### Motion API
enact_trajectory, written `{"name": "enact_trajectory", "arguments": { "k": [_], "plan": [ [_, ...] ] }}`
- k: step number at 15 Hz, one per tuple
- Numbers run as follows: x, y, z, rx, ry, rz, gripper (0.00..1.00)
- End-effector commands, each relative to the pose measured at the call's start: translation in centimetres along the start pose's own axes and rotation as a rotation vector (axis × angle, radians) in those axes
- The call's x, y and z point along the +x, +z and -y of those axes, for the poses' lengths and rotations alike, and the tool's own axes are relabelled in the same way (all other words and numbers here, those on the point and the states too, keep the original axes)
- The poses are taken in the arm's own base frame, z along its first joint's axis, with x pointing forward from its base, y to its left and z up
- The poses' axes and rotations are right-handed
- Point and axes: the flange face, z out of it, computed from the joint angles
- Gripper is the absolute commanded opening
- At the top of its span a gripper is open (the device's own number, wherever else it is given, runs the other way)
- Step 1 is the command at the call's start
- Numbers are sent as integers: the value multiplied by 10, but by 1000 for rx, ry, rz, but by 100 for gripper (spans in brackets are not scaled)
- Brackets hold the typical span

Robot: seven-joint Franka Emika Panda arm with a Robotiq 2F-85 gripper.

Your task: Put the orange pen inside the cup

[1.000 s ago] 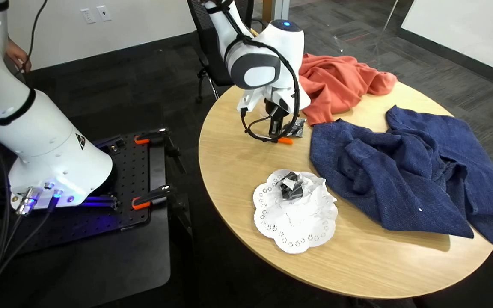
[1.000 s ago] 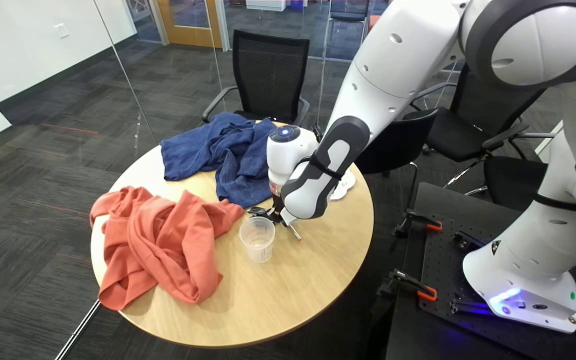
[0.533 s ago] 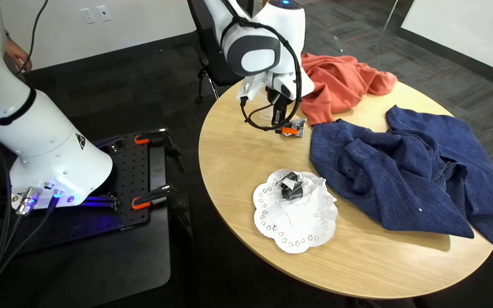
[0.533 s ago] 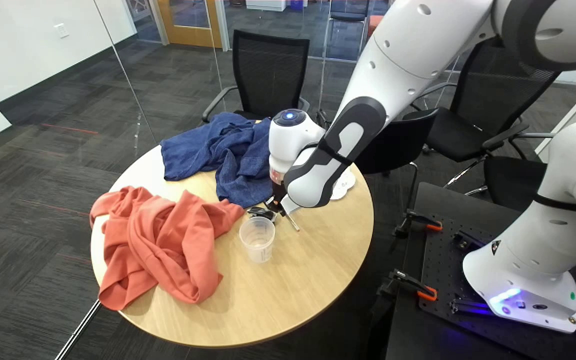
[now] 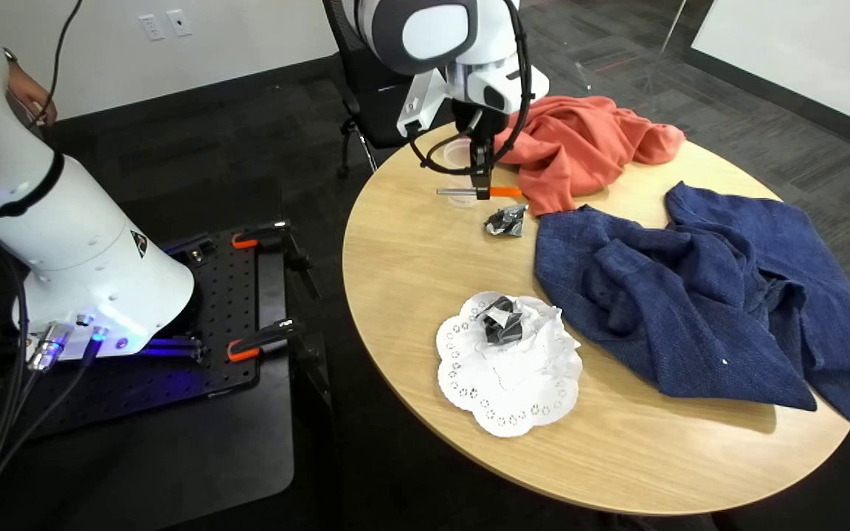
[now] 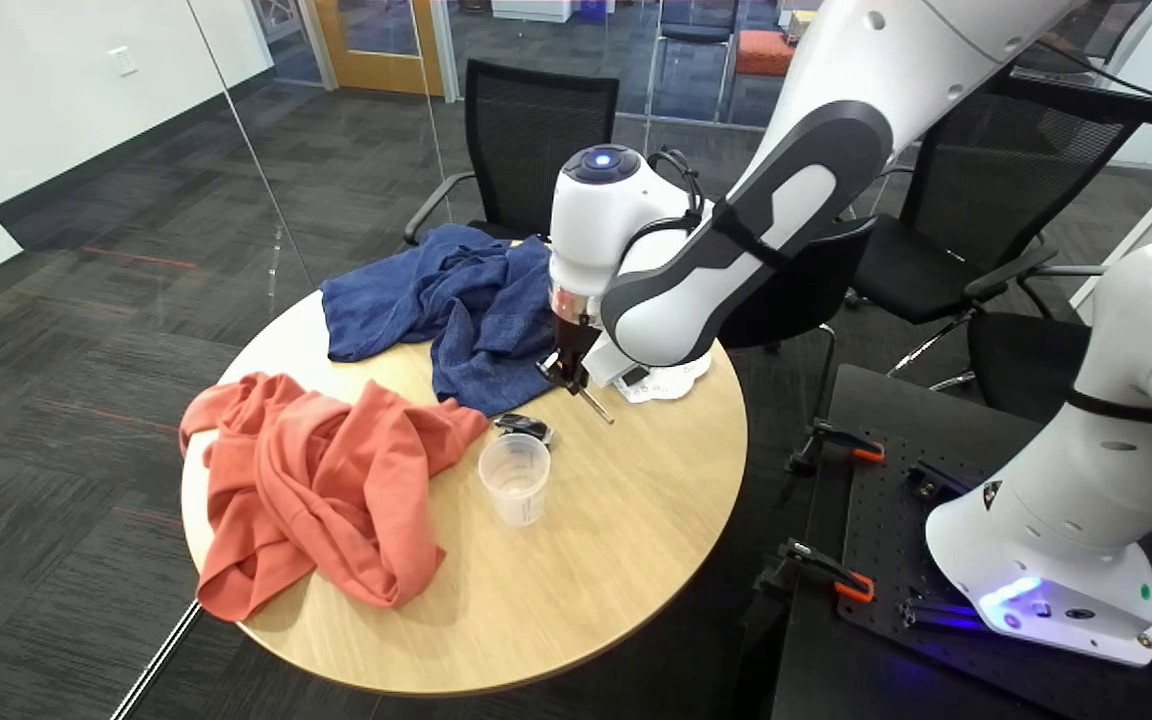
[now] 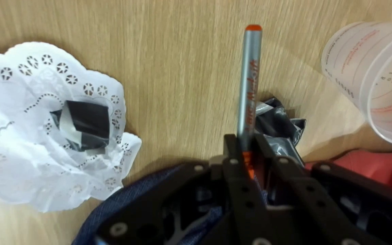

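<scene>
The pen has a grey barrel and an orange cap. My gripper (image 7: 244, 141) is shut on the pen (image 7: 249, 81) near where barrel and cap meet. The pen lies about level across the fingers, above the table, in an exterior view (image 5: 505, 192). In an exterior view the gripper (image 6: 564, 376) hides most of the pen; its grey end (image 6: 596, 407) sticks out. The clear plastic cup (image 6: 516, 480) stands upright on the table, apart from the gripper. It is at the right in the wrist view (image 7: 352, 64) and partly hidden behind the gripper in an exterior view (image 5: 457, 153).
A crumpled black wrapper (image 5: 506, 221) lies beside the cup. A white doily (image 5: 469, 369) holds crumpled paper and another black wrapper (image 5: 503, 324). A red cloth (image 6: 326, 480) and a blue cloth (image 5: 690, 295) cover parts of the round table (image 6: 626, 560).
My gripper has risen from the table with the pen held in it, uncovering the black wrapper in an exterior view. The cup and cloths have not moved.
</scene>
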Motion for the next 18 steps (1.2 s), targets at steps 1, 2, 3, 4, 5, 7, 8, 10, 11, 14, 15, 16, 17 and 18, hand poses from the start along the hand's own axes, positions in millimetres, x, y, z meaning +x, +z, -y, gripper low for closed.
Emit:
{"name": "enact_trajectory", "arguments": {
  "k": [1,2,3,4,5,7,8,10,11,14,15,16,17,18],
  "plan": [
    [-12,-46,-4,-16,-30,-22,4],
    [-13,-56,-3,-20,-42,-30,4],
    [-15,-66,-3,-24,-58,-36,4],
    [-18,-76,-2,-29,-74,-42,4],
    [-20,-85,0,-32,-91,-44,4],
    [-27,-103,4,-33,-131,-38,4],
    [-31,-109,7,-31,-146,-24,4],
    [-23,-100,15,-28,-131,-24,14],
    [-26,-106,17,-28,-142,-19,14],
    [-31,-110,17,-28,-151,-17,14],
    [-31,-109,16,-29,-150,-16,14],
    [-31,-109,15,-30,-150,-15,14],
    [-31,-108,15,-30,-149,-14,14],
    [-31,-108,14,-30,-148,-14,4]
  ]
}}
